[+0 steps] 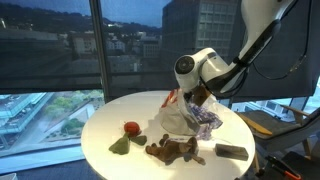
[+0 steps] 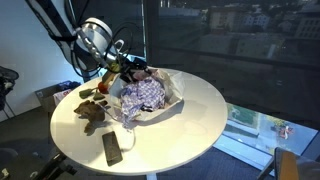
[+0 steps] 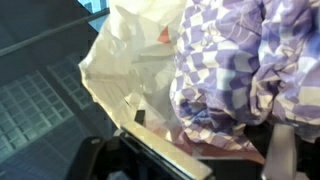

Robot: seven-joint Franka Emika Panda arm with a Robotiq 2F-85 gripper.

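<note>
We are looking at the pincer (image 3: 195, 152) in the wrist view, where its dark fingers (image 3: 285, 150) are standing spread wide along the bottom edge and pinching nothing. The checkered cloth (image 3: 240, 60) is bulging in front of the gap; we cannot tell whether the fingers are touching it. In both exterior views the pincer (image 1: 200, 96) (image 2: 125, 68) is hanging low over the heap, tilted down toward it.

The cloth is lying crumpled, so it is pointing nowhere clearly. In the wrist view its bulk is running from the top to the bottom of the right half of the frame. In an exterior view the cloth (image 2: 140, 95) is lying just right of the middle of the frame. It is showing a purple-and-white check, soft and deeply folded.

It is resting on a rumpled white plastic bag (image 3: 130, 60), which is filling the upper middle of the wrist view and is peeking out around the cloth (image 1: 205, 120) in an exterior view (image 1: 172, 118). Both are sitting on the round white table (image 1: 110, 110), right of centre.

Toward the bottom of that frame, a brown plush toy (image 1: 170, 150), a black flat device (image 1: 231, 152), a green piece (image 1: 120, 145) and a red ball-like thing (image 1: 131, 127) are lying apart from the heap.
</note>
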